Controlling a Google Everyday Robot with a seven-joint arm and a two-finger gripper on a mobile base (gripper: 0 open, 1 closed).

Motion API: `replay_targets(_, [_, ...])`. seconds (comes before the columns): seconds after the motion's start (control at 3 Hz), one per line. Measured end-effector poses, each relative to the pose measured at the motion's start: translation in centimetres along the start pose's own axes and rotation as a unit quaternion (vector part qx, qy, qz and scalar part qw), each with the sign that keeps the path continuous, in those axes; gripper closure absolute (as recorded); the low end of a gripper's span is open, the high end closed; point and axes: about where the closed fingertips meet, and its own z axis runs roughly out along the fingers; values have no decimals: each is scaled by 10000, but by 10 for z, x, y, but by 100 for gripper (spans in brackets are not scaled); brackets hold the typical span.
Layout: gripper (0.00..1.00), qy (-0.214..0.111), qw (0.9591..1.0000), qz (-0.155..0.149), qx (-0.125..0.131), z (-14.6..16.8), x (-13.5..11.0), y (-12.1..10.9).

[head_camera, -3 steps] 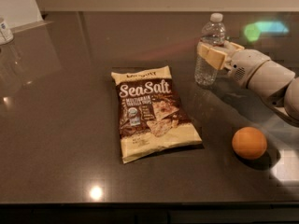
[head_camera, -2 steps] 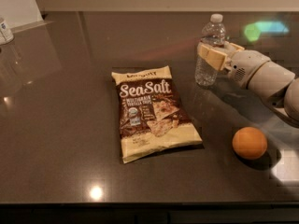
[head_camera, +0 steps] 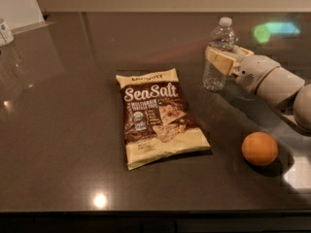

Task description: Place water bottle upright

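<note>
The water bottle (head_camera: 217,76) is small, clear and ribbed, with a white cap. It stands upright on the dark table (head_camera: 73,130) at the back right. My gripper (head_camera: 223,53) reaches in from the right edge of the camera view. Its cream fingers (head_camera: 219,61) sit on either side of the bottle's middle and are opening. The bottle's base rests on the table.
A brown and cream Sea Salt snack bag (head_camera: 158,116) lies flat in the middle. An orange (head_camera: 259,148) sits at the front right, below my arm (head_camera: 277,84). A small white container (head_camera: 5,32) stands at the far left edge.
</note>
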Motion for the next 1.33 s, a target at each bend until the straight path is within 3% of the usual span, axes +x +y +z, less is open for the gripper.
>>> replay_targets(0.67, [15, 52, 10000, -13, -43, -2, -3, 3])
replay_targets(1.0, [0, 51, 10000, 9, -25, -1, -3, 1])
replay_targets(1.33, [0, 51, 10000, 9, -25, -1, -3, 1])
